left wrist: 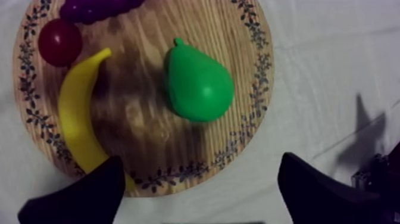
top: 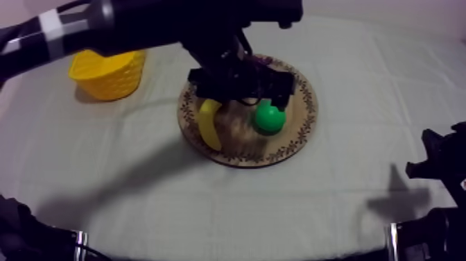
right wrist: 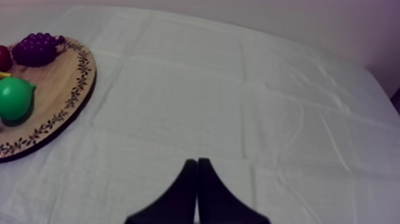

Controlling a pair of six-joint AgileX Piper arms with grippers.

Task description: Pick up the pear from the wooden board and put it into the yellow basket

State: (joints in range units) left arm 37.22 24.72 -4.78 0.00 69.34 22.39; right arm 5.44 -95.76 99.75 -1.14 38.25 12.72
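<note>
The green pear (top: 268,116) lies on the right half of the round wooden board (top: 299,125), stem end towards the board's middle. My left gripper (top: 243,87) hangs above the board, just in front of the pear, at the end of the arm that comes in from the upper left. Its fingers (left wrist: 89,193) stand wide apart over the board's near rim, open, with the pear (left wrist: 197,86) beyond them and nothing between them. The yellow basket (top: 107,71) stands at the back left, off the board. My right gripper (right wrist: 196,190) is shut to a narrow wedge above bare cloth.
On the board also lie a banana (left wrist: 77,119) along its left edge, a small red fruit (left wrist: 59,42) and a bunch of grapes (left wrist: 98,9) at its far side. My right arm (top: 437,163) rests low at the right edge of the table.
</note>
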